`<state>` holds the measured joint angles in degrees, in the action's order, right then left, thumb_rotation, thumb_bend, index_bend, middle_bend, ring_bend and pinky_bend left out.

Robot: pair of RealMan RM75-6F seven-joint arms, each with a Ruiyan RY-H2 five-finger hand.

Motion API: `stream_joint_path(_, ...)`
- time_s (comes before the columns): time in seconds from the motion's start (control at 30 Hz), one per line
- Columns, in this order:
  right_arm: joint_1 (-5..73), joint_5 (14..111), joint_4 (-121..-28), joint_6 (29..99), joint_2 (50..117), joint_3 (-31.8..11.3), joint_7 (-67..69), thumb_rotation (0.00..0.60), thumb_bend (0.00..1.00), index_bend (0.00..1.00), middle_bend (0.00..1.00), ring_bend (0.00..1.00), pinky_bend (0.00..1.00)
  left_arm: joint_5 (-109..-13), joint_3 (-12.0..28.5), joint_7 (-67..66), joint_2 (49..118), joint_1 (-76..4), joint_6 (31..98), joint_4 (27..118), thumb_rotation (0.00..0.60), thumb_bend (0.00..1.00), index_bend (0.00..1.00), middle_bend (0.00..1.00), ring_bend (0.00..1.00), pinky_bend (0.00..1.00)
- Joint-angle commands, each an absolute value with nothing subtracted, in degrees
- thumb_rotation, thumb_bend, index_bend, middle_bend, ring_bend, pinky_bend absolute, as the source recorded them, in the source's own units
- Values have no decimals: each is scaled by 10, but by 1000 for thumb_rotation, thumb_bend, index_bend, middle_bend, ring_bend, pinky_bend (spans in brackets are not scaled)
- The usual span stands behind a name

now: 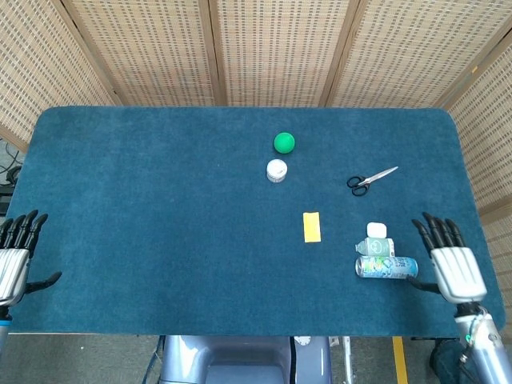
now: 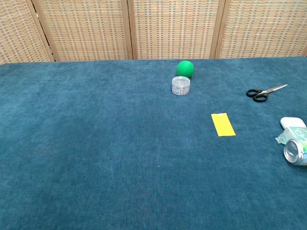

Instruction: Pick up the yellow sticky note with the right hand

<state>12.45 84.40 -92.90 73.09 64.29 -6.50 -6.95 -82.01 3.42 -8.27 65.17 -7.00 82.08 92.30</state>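
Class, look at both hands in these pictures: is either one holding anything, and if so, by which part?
Nothing is held. The right hand and the left hand are both empty with fingers spread, and the yellow sticky note lies untouched on the table.
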Motion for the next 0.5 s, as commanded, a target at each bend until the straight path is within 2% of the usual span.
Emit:
stream_joint_path(0.03,222,805,-903,608,651,-108,-66,600,9,95,0,0,0,-814,38,-85,654,-72,818,922,600,0,0,0,0,0)
stream_joint_path(0.2,306,753,-841,503,701,-133,-83,600,167,172,0,0,0,-802,43,-86,656,-78,808,916,600,0,0,0,0,0)
stream_joint_path(0.5,392,685,-719,415,798,-142,-128,600,383,322,0,0,0,-790,48,-88,662,-85,797,908,600,0,0,0,0,0)
